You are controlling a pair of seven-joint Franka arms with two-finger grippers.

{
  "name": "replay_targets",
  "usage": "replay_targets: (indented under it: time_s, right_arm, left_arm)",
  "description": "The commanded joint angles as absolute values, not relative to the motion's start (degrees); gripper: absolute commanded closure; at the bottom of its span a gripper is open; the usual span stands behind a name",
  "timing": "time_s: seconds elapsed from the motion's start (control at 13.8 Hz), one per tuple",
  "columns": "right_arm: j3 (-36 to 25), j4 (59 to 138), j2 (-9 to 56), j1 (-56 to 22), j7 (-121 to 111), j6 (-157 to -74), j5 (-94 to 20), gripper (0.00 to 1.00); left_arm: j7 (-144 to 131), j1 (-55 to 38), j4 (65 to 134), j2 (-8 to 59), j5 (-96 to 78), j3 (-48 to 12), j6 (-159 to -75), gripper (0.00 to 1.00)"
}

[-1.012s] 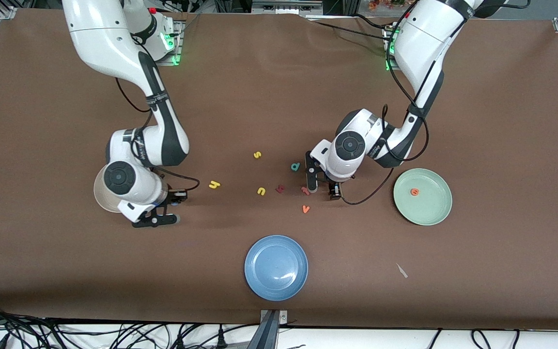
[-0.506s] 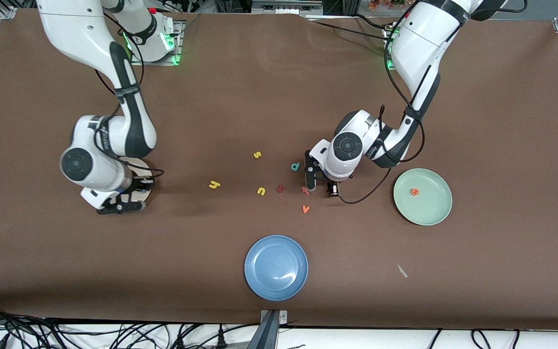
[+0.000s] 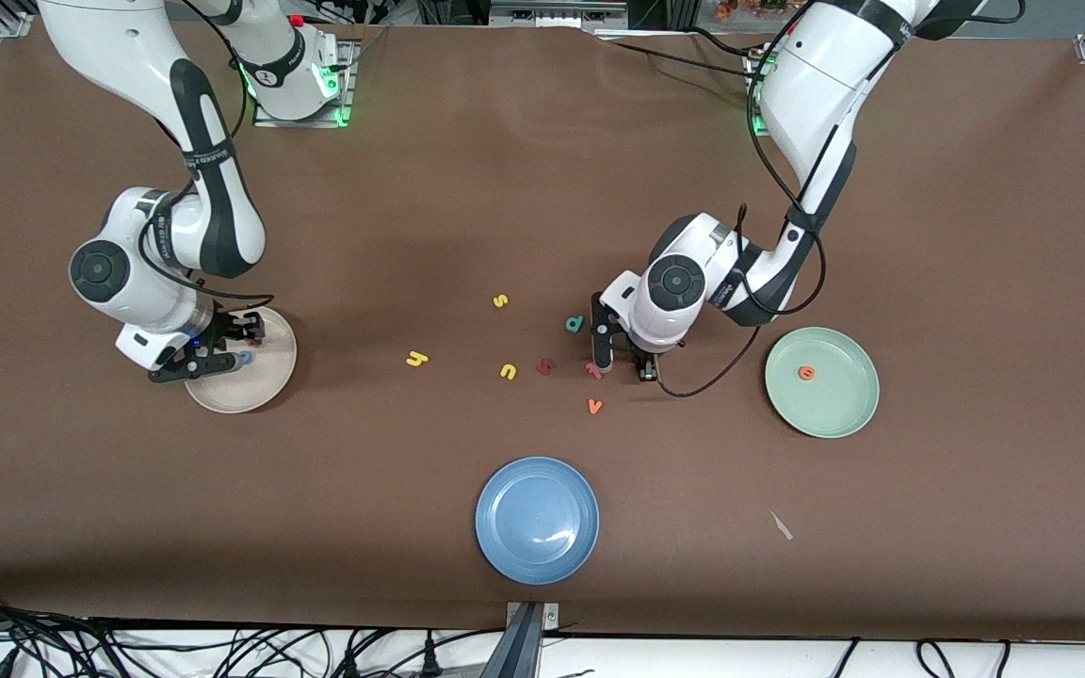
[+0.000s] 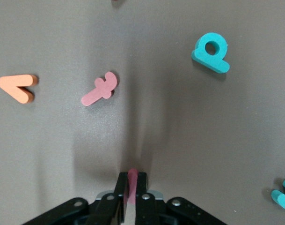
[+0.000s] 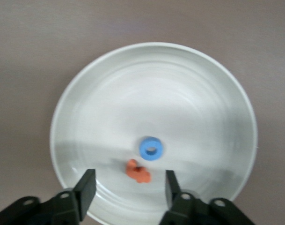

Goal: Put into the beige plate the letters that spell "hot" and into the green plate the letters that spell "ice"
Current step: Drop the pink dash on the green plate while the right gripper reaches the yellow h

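R gripper (image 5: 128, 194) over beige plate (image 3: 271, 388), fingers spread; blue "o" (image 5: 151, 148) & orange "t" (image 5: 138, 171) in plate. L gripper (image 4: 131, 185) pinches dark red "i" (image 4: 132, 180) near teal "d" (image 4: 211, 52). Orange "e" (image 3: 806, 373) in green plate (image 3: 834, 414).

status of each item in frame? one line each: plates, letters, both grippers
Beige plate: holds blue "o" and orange "t".
Green plate: holds orange "e".
Blue plate: nothing in it.
Yellow "h": lying loose on the table.
Teal "d": lying loose on the table.
Left gripper: shut on a dark red letter at the table.
Right gripper: open over the beige plate.
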State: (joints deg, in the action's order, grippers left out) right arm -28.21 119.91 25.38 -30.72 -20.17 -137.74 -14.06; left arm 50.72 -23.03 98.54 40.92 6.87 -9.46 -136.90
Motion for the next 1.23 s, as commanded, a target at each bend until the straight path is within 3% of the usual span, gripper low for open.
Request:
replay_targets:
  time_s: [0.0, 0.43, 0.72, 1.01, 1.16]
  right_arm:
    - [-24.71, 116.82, 22.85, -31.46, -19.34, -131.6, -15.21, 0.0]
    - [-15.3, 115.4, 24.87, -33.48, -24.25, -137.71, -12.92, 0.0]
    - [-14.85, 115.66, 27.15, -37.51, -26.37, -143.68, -11.69, 0.0]
    - [-14.85, 116.89, 33.56, -43.06, -26.81, -157.73, -11.51, 0.0]
    - [-14.85, 116.72, 34.98, -43.77, -26.89, -160.04, -11.51, 0.0]
  left_arm:
    - [50.71, -22.24, 98.18, 39.12, 8.44, -9.32, -132.91, 1.0]
    - [51.06, -14.52, 98.0, 34.9, 8.53, -9.32, -122.28, 1.0]
    - [57.11, -7.93, 98.0, 34.19, 8.7, -8.79, -118.92, 1.0]
    - [65.82, -0.63, 98.61, 34.28, 8.7, -8.88, -118.92, 1.0]
    - [66.88, 0.08, 98.79, 34.36, 8.7, -8.79, -118.83, 1.0]
